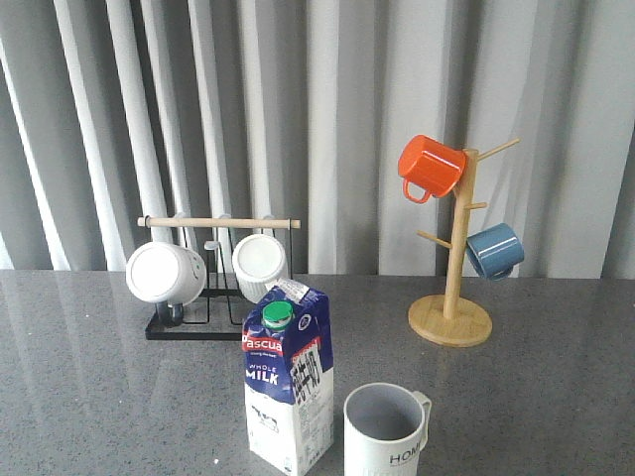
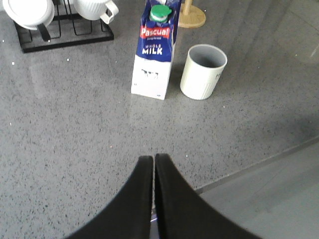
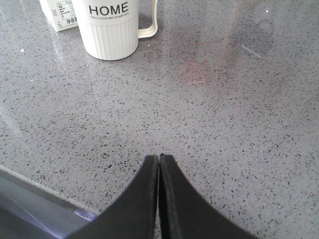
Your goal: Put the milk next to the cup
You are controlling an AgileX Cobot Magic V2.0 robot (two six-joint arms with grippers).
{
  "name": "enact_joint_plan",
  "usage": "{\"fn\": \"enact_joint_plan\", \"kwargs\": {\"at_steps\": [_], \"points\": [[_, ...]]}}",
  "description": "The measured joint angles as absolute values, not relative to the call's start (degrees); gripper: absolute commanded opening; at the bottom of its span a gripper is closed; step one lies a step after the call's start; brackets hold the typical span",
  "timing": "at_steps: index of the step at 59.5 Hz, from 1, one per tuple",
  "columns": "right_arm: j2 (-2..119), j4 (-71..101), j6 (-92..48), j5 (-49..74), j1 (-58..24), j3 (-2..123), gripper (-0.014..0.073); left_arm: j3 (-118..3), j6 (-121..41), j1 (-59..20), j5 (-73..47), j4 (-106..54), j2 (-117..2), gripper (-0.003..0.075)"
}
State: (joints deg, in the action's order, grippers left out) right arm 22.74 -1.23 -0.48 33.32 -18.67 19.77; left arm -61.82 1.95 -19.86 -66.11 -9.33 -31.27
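The milk [image 1: 288, 382], a blue and white carton with a red band and green cap, stands upright on the grey table just left of the cup [image 1: 387, 428]. A small gap separates them. The cup is an off-white ribbed mug with "HOME" lettering and a grey inside. Both show in the left wrist view, milk [image 2: 153, 55] and cup [image 2: 202, 72]. The right wrist view shows the cup [image 3: 108, 27] and a corner of the milk [image 3: 59, 15]. My left gripper [image 2: 153, 158] is shut and empty, well back from the carton. My right gripper [image 3: 159, 158] is shut and empty, back from the cup.
A black rack [image 1: 198, 322] with white mugs [image 1: 165, 273] stands behind the milk at the left. A wooden mug tree [image 1: 451, 317] with an orange mug [image 1: 431, 167] and a blue mug [image 1: 494, 250] stands at the back right. The table's front edge [image 2: 259, 162] runs near both grippers.
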Motion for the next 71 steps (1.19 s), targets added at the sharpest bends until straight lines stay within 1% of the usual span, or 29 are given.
{"fn": "enact_joint_plan", "kwargs": {"at_steps": [6,13,26,32,37,42,49,55,60,71], "points": [[22.74,-1.23,-0.48,33.32,-18.67,19.77,-0.0011,-58.01,2.15,-19.86,-66.16,-7.41,-26.95,-0.0008],[22.74,-1.23,-0.48,33.32,-18.67,19.77,-0.0011,-56.23,2.4,-19.86,-65.88,-4.51,-23.97,-0.0008],[22.74,-1.24,-0.48,33.32,-18.67,19.77,-0.0011,-54.4,3.22,-19.86,-60.39,-2.08,-23.08,-0.0007],[22.74,-1.24,-0.48,33.32,-18.67,19.77,-0.0011,-48.38,3.23,-19.16,-52.27,0.0,-23.08,-0.0007],[22.74,-1.24,-0.48,33.32,-18.67,19.75,-0.0011,-41.12,3.23,-17.82,-41.48,1.37,-22.5,-0.0007],[22.74,-1.24,-0.48,33.32,-18.67,19.7,-0.0011,-31.15,3.23,-16.41,-29.13,2.07,-20.33,-0.0007],[22.74,-1.29,-0.48,33.32,-18.67,19.68,-0.0011,-16.55,3.29,-13.6,-12.37,2.45,-14.53,-0.0007],[22.74,-1.29,-0.48,33.32,-18.67,19.68,-0.0011,-5.6,3.68,-10.6,-1.76,2.23,-7.56,-0.0007],[22.74,-1.29,-0.48,33.32,-18.67,19.68,-0.0011,-0.07,3.86,-7.88,1.48,0.61,-2.01,-0.0007],[22.74,-1.29,-0.48,33.34,-18.67,19.63,-0.0011,1.33,3.71,-1.17,-3.47,-1.0,0.57,-0.0007]]}}
